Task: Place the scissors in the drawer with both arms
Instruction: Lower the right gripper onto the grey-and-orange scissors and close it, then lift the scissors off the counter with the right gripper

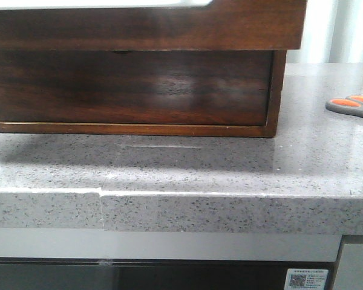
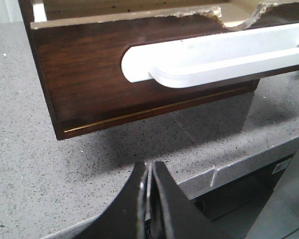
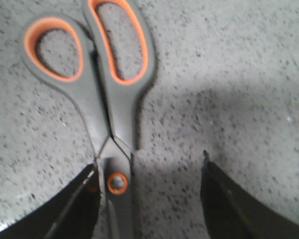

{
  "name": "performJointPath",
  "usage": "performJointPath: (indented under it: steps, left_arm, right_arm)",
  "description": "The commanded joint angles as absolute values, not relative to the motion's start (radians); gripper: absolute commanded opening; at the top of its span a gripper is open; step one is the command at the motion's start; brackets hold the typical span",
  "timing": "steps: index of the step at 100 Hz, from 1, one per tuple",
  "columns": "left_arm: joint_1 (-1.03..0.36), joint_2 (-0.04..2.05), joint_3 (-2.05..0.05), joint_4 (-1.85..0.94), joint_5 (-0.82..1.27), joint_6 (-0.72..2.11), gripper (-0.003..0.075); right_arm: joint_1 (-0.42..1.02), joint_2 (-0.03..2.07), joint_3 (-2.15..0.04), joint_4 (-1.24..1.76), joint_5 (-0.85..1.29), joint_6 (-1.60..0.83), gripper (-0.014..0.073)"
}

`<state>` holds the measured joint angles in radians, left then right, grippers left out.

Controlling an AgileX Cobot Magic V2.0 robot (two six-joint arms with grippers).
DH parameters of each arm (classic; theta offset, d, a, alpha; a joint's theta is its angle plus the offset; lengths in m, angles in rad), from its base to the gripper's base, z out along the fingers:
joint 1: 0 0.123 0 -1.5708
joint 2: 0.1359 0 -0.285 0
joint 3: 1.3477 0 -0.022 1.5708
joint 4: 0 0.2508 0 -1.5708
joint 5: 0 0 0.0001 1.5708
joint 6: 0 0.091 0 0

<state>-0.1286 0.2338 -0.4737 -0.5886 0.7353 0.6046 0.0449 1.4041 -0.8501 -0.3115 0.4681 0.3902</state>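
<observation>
The scissors (image 3: 99, 99) lie flat on the speckled counter, grey handles with orange-lined loops; in the front view they show at the far right edge (image 1: 351, 106). My right gripper (image 3: 149, 169) is open and low over them. Its jaws straddle the orange-ringed pivot (image 3: 117, 182), one finger right beside it, the other well apart. The drawer (image 1: 145, 27) is the upper one of the wooden box, pulled out forward; its pale cut-out shows in the left wrist view (image 2: 209, 55). My left gripper (image 2: 148, 167) is shut and empty, above the counter in front of the drawer.
Below the drawer is a second dark drawer front (image 1: 133, 84) with a small notch, closed. The grey speckled counter (image 1: 169, 163) ends at a front edge (image 1: 169, 194). Only a sliver of my right gripper shows in the front view, at the far right edge.
</observation>
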Motion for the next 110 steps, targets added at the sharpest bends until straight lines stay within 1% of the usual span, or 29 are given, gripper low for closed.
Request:
performJointPath:
  steps: [1,8,17,29,39,46,66,93,98,102,104,105,107,110]
  left_arm:
    - [-0.129,0.244,-0.508,-0.629,0.679,0.609,-0.0019]
    - [-0.129,0.244,-0.508,-0.629,0.679,0.609,-0.0019]
    - [-0.129,0.244,-0.508,-0.631,0.679,0.609,-0.0019]
    - [-0.129,0.244,-0.508,-0.638,0.679,0.609,-0.0019]
    - [-0.129,0.244,-0.508,-0.642,0.679,0.609,-0.0019]
    - [-0.129,0.244,-0.508,-0.645,0.679,0.609,-0.0019]
    - [-0.129,0.244,-0.508,-0.648,0.692,0.609,-0.0019]
    - [-0.129,0.244,-0.508,-0.648,0.699,0.609,-0.0019]
    - [-0.129,0.244,-0.508,-0.648,0.699,0.609,-0.0018]
    - [-0.129,0.244,-0.508,-0.648,0.699,0.609,-0.0019]
    - [-0.129,0.244,-0.508,-0.648,0.699,0.609,-0.0019]
    - [-0.129,0.244,-0.508,-0.648,0.699,0.609,-0.0019]
    - [-0.129,0.244,-0.508,-0.648,0.699,0.609,-0.0019]
    - [-0.129,0.244,-0.508,-0.648,0.699,0.609,-0.0019]
  right_arm:
    - [0.040,1.382,-0.885,-0.327,0.388,0.378,0.0372]
    - [0.040,1.386,-0.887,-0.327,0.379,0.378,0.0372]
    - [0.040,1.408,-0.907,-0.327,0.432,0.378,0.0372]
    - [0.040,1.450,-0.964,-0.319,0.550,0.342,0.0372]
    - [0.040,1.496,-1.037,-0.256,0.673,0.261,0.0372]
    - [0.040,1.527,-1.087,-0.214,0.720,0.231,0.0372]
    - [0.040,1.579,-1.171,-0.123,0.748,0.182,0.0372]
    - [0.040,1.641,-1.178,-0.113,0.769,0.168,0.0360]
    - [0.040,1.646,-1.178,-0.102,0.769,0.160,0.0333]
    - [0.040,1.646,-1.175,-0.093,0.771,0.157,0.0290]
    - [0.040,1.646,-1.175,-0.090,0.774,0.157,0.0247]
    - [0.040,1.646,-1.175,-0.090,0.773,0.157,0.0247]
    - [0.040,1.646,-1.175,-0.088,0.778,0.157,0.0209]
    - [0.040,1.646,-1.175,-0.088,0.786,0.156,0.0132]
